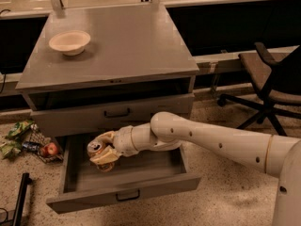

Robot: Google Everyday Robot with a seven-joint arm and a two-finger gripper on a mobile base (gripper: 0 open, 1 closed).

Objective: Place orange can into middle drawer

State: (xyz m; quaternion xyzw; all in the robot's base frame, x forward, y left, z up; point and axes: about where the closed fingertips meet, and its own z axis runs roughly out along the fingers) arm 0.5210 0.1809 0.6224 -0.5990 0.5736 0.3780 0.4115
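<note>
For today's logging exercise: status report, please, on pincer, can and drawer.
Pincer shut on orange can, over open middle drawer. Can tilted, not yet released. No obstruction seen.

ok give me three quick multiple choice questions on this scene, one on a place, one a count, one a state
1. Where is the round cream bowl? A on the grey cabinet top B in a drawer C on the floor
2. How many black drawer handles show? A one B two C four
3. What state is the wide grey middle drawer in? A shut B pulled open C taken out
Answers: 1 A, it sits on the top's back left. 2 B, one per drawer front. 3 B, the gripper holds the small orange can over its open inside.
</note>
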